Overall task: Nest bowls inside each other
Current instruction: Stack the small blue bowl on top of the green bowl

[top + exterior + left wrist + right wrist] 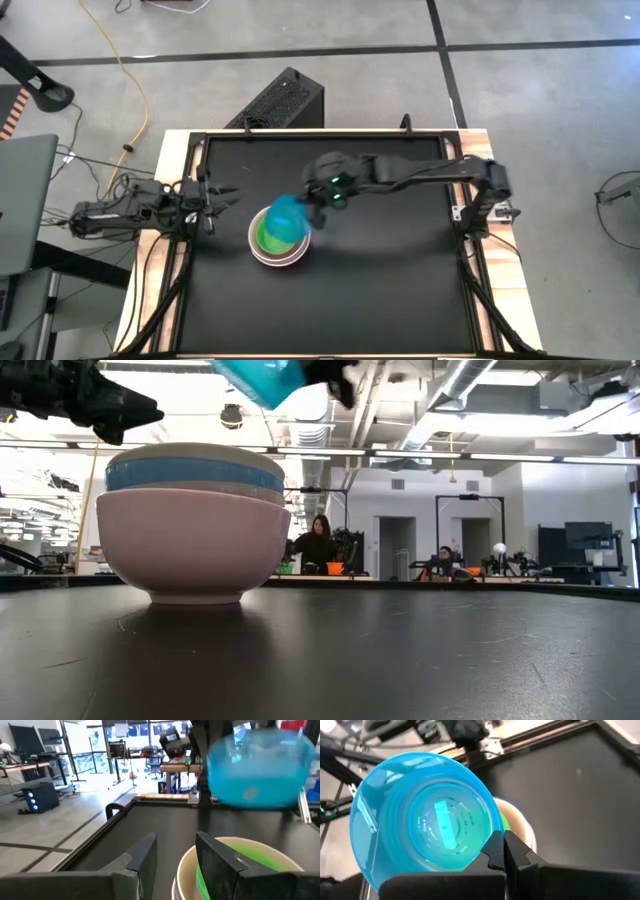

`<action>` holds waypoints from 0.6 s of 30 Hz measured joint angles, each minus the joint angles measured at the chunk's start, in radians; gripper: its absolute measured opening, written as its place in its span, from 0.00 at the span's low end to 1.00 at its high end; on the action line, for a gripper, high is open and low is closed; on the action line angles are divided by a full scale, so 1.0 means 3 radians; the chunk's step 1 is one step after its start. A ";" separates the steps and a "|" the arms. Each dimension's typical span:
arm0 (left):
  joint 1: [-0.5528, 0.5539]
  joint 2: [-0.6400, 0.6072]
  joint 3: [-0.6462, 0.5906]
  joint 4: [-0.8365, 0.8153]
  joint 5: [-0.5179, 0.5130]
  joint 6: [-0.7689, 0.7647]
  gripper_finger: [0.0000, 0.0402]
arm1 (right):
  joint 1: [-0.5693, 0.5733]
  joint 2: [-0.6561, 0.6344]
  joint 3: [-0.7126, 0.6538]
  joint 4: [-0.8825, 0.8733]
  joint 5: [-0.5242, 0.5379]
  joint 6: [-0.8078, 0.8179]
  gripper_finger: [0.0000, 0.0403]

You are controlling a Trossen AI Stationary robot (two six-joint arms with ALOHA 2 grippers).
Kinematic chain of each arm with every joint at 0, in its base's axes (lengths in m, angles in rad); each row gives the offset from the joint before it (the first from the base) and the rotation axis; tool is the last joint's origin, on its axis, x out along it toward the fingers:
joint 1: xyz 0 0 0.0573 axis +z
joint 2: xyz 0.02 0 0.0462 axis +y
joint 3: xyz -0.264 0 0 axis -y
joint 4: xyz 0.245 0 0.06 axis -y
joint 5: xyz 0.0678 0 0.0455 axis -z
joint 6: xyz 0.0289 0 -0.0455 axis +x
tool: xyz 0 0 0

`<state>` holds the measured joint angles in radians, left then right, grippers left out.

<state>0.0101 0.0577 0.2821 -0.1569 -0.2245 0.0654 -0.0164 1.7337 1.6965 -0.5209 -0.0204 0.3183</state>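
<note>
A stack of nested bowls (276, 245) rests on its base left of the table's middle: pink outermost (190, 540), then blue (190, 472), cream (220, 842), and green innermost (257, 859). A teal bowl (287, 214) hangs above the stack, with my right gripper (503, 851) shut on it. My left gripper (177, 865) stands open and level at the table's left side, just left of the stack, with nothing between its fingers. My right gripper pinches the teal bowl's rim (490, 832) between its two shut fingers, at one side of the bowl. The fingers slant down from the table's right side. The bowl (258, 378) is tilted and lifted clear above the stack.
A raised frame (300, 136) borders the black table top. A black box (280, 100) stands on the floor beyond the far edge, and cables lie at the left. Bare table lies to the right of the stack and toward the near edge. People (316, 545) are far off in the room.
</note>
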 joint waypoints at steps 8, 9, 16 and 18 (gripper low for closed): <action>0.0000 -0.0159 0.0000 -0.0128 0.0019 -0.0076 0.31 | 0.0073 0.0691 0.0548 -0.0005 -0.0004 -0.0043 0.00; 0.0000 -0.0159 0.0000 -0.0128 0.0019 -0.0079 0.31 | 0.0073 0.0735 0.0576 0.0005 -0.0004 -0.0041 0.00; 0.0000 -0.0159 0.0000 -0.0145 0.0067 -0.0081 0.31 | 0.0024 0.0901 0.0622 0.0010 0.0000 0.0047 0.00; 0.0000 -0.0159 0.0000 -0.0145 0.0098 -0.0082 0.31 | 0.0022 0.0940 0.0622 0.0008 0.0004 0.0078 0.00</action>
<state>0.0101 0.0101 0.2821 -0.2003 -0.1951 0.0406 -0.0097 2.0157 1.8832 -0.5186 -0.0193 0.3418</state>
